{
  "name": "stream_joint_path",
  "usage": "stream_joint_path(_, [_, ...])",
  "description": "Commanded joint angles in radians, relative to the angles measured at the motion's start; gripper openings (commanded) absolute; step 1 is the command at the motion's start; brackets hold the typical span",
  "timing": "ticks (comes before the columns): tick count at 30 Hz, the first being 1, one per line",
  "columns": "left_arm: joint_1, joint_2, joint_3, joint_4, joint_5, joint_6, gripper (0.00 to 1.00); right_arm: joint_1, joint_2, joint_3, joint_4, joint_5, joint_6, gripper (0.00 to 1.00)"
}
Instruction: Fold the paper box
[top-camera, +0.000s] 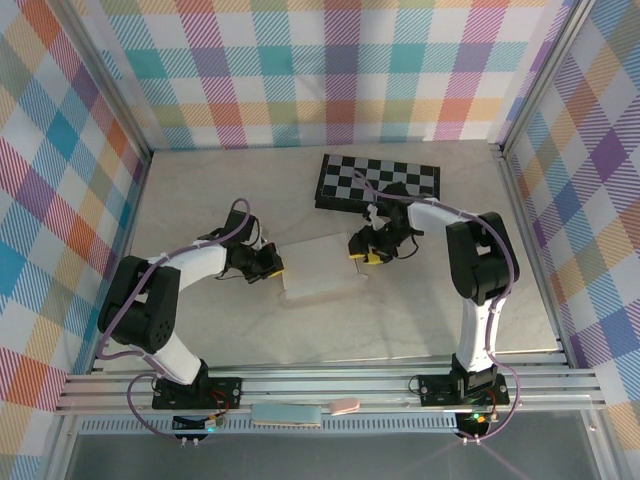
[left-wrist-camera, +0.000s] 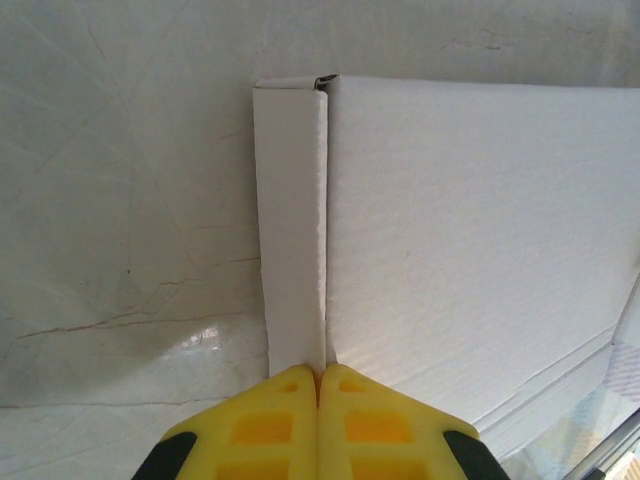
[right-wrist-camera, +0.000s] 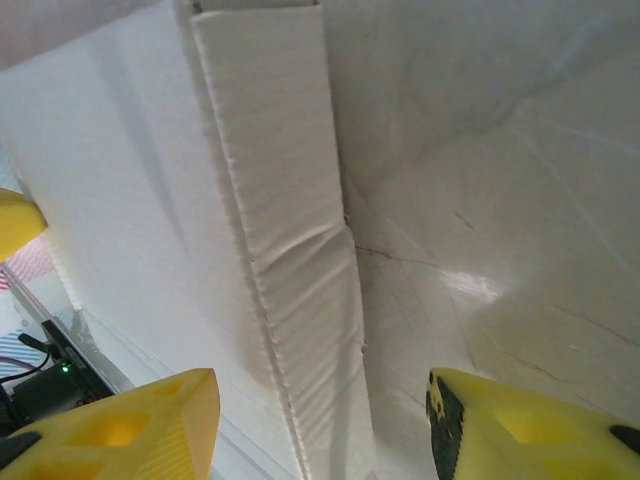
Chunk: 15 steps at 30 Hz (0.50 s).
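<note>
The pale marbled surface (top-camera: 200, 210) ends at its near edge behind a metal rail (top-camera: 320, 385). At the back lies a black-and-white chessboard (top-camera: 395, 180), its near right part crossed by a lilac cable (top-camera: 358, 184). The paper box (top-camera: 320, 262) lies flat in the middle of the surface, between the two grippers and near the chessboard's front edge. In the top view the grippers partly cover its left and right ends, and both wrist views cut it off, so its full outline cannot be made out. The right gripper (right-wrist-camera: 320, 430) stands open and holds nothing. Its yellow fingers (right-wrist-camera: 130, 430) are well apart on either side of a narrow creased side flap (right-wrist-camera: 285, 200) at the box's right end. The left gripper (left-wrist-camera: 319, 385) is pressed fully together, its tips at the box's left end where a narrow strip (left-wrist-camera: 290, 220) meets the main panel (left-wrist-camera: 470, 220). Whether any cardboard is pinched between them cannot be told.
</note>
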Motion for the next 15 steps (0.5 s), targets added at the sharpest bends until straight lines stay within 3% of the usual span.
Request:
stream_joint_path(1, [0.015, 0.016, -0.060, -0.135, -0.038, 0.029, 0.00, -0.011, -0.031, -0.004, 0.029, -0.084, -0.035, 0.57])
stream_joint_path(7, [0.035, 0.020, -0.088, -0.117, -0.022, 0.027, 0.00, -0.005, 0.040, -0.035, 0.093, -0.286, -0.029, 0.60])
stream_joint_path(15, [0.051, 0.025, -0.108, -0.091, -0.010, 0.017, 0.00, 0.034, 0.047, -0.077, 0.186, -0.359, 0.028, 0.58])
